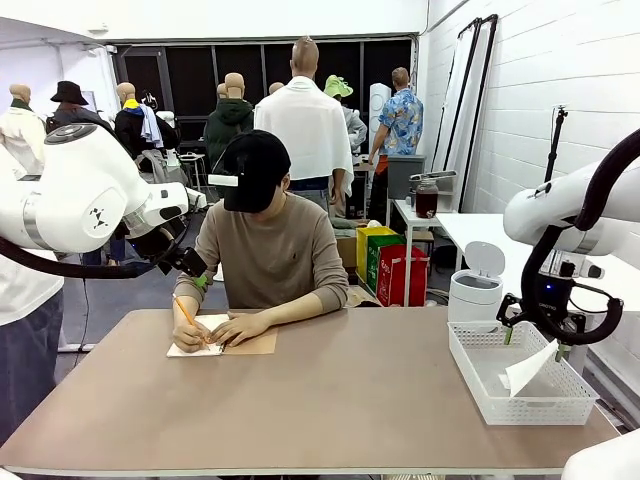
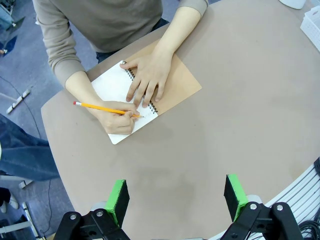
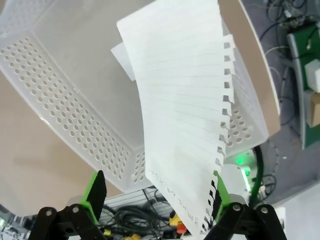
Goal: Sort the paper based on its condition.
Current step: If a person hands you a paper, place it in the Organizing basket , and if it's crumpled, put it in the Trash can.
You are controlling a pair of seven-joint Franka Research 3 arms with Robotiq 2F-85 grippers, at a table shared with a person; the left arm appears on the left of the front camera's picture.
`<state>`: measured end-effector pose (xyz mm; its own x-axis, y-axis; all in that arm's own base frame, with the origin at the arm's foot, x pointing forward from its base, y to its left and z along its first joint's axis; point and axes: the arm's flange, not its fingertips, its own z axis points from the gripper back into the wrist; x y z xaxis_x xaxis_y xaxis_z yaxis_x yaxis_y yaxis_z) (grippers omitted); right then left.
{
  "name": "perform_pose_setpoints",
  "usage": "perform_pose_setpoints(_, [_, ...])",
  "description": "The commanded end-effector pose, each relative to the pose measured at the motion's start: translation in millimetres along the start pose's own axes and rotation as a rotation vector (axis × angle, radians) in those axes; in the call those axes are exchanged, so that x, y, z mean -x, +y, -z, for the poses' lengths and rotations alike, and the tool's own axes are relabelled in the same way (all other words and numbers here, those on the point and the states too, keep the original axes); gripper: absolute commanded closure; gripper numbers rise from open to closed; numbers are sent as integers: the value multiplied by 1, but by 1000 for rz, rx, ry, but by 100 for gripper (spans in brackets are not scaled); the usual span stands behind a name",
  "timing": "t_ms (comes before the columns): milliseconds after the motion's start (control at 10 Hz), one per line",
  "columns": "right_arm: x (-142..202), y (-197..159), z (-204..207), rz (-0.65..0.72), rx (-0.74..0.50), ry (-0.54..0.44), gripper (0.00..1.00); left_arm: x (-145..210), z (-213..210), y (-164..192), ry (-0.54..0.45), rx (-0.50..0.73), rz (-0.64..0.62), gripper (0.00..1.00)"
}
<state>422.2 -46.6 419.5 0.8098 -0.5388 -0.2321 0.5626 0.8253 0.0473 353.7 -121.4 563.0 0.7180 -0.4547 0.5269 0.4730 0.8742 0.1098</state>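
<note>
A lined white sheet of paper (image 3: 185,115) with a torn hole edge hangs over the white mesh basket (image 3: 60,110), leaning on one finger of my right gripper (image 3: 157,187). The jaws stand wide apart and do not clamp it. From the front, the paper (image 1: 527,368) slants down from the right gripper (image 1: 533,342) into the basket (image 1: 480,395). The corner of another white sheet (image 3: 122,57) shows behind it in the basket. My left gripper (image 2: 175,195) is open over bare table, held high at the left (image 1: 197,275).
Across the table, a person writes with a yellow pencil (image 2: 105,107) in a spiral notebook (image 2: 180,80) with a brown cover, both hands on it. A white lidded bin (image 1: 478,285) stands beyond the basket. The tabletop (image 1: 350,400) between notebook and basket is bare.
</note>
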Motion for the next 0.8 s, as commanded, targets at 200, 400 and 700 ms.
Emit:
perform_pose_setpoints(200, [-4, 17, -7, 28, 124, 2, 0, 1, 0, 1, 0, -2, 3, 0])
perform_pose_setpoints(400, [0, 27, -20, 9, 141, -24, 0, 1, 0, 1, 0, -2, 3, 0])
perform_pose_setpoints(700, [8, 43, -49, -22, 143, -83, 0, 1, 0, 1, 0, -2, 3, 0])
